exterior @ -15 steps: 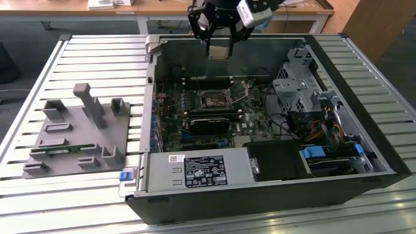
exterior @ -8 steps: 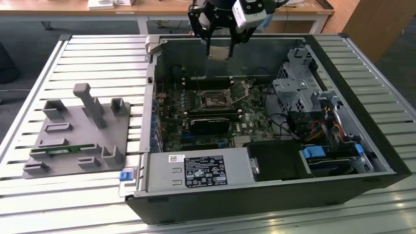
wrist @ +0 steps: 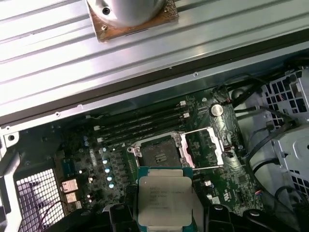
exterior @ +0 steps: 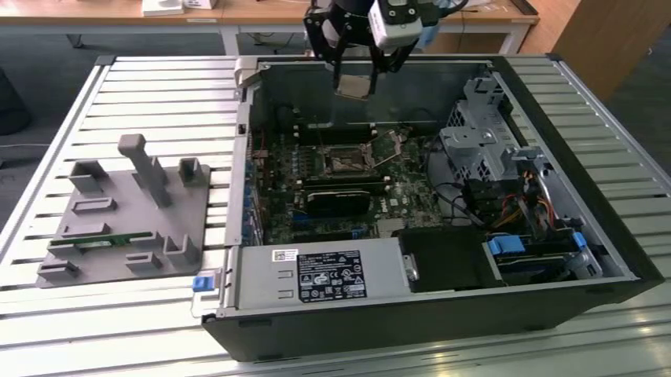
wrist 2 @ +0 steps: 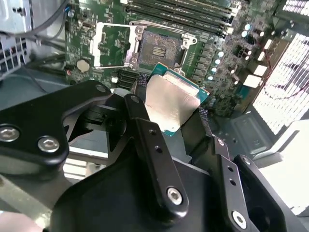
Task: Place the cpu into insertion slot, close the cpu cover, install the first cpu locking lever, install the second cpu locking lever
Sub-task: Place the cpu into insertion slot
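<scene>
We see one black hand with two fingers, hanging over one open computer case. The case lies on a slatted metal worktop.

The hand is closed on the one cpu, with a finger pressed against each of two opposite edges. The chip sits at the fingertips, clear of everything else and above the far part of the case. In the second wrist view its silvery top faces the camera between the two fingers.

Down on the green motherboard lies one square socket. It is empty and well apart from the cpu. The one cpu cover, a thin metal frame, is swung open and lies just beside the socket.

At the exterior view's left of the case, one grey fixture plate rests on the worktop.
</scene>
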`<state>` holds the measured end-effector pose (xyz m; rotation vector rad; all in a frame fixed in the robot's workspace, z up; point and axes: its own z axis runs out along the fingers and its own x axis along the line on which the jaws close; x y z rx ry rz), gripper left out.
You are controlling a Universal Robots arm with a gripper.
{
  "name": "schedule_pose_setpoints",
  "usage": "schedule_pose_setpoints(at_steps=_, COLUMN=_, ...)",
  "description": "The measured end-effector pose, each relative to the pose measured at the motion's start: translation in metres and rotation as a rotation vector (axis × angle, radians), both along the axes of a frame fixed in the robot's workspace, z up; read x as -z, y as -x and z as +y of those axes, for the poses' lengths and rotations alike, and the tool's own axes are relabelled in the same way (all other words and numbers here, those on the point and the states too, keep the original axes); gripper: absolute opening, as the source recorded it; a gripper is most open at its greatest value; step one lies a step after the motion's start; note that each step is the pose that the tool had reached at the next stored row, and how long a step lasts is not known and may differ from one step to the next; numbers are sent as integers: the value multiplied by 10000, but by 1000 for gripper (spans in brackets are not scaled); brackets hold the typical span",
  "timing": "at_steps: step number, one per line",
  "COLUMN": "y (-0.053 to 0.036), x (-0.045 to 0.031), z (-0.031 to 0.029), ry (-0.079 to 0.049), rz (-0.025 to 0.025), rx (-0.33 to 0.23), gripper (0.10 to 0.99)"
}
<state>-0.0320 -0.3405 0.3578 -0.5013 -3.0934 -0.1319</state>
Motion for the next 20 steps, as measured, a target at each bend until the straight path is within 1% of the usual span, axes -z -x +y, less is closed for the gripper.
schedule_pose_setpoints(at_steps=11, y=0, x=14, z=0, ry=9, rz=0, rx=1512, gripper=537)
schedule_pose_setpoints(at_steps=20, y=4, x=24, z=0, ry=10, rz=0, rx=2084, gripper=537)
